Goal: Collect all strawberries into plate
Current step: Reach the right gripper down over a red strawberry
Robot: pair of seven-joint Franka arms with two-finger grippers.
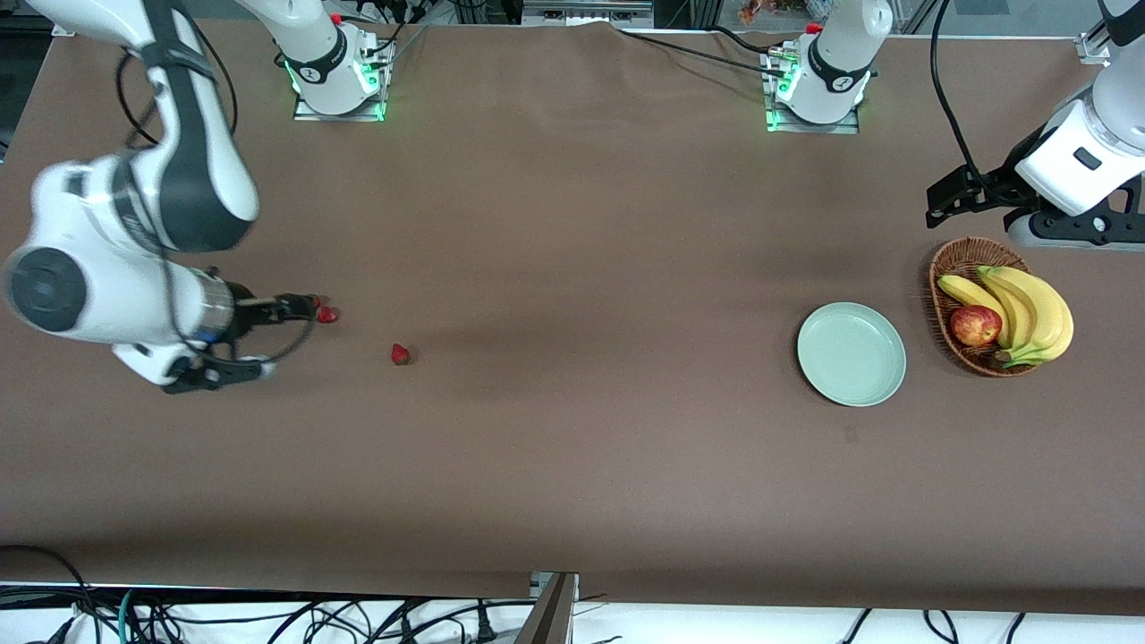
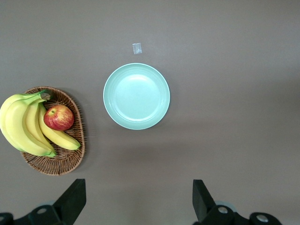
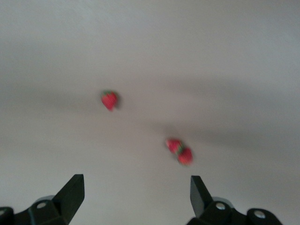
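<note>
Three strawberries lie on the brown table at the right arm's end. One (image 1: 400, 354) lies alone and also shows in the right wrist view (image 3: 109, 100). Two lie close together (image 3: 174, 145) (image 3: 185, 156); in the front view one of them (image 1: 327, 314) sits just off a fingertip. My right gripper (image 1: 282, 338) (image 3: 136, 185) is open and empty, well above the table near this pair. The mint-green plate (image 1: 851, 353) (image 2: 136, 96) is empty at the left arm's end. My left gripper (image 1: 1073, 228) (image 2: 137, 187) is open and empty, waiting high above the table beside the plate and the basket.
A brown wicker basket (image 1: 953, 259) (image 2: 61, 164) stands beside the plate and holds bananas (image 1: 1029, 309) and a red-yellow apple (image 1: 975, 325). A small pale tag (image 2: 137, 48) lies on the table close to the plate, nearer the front camera.
</note>
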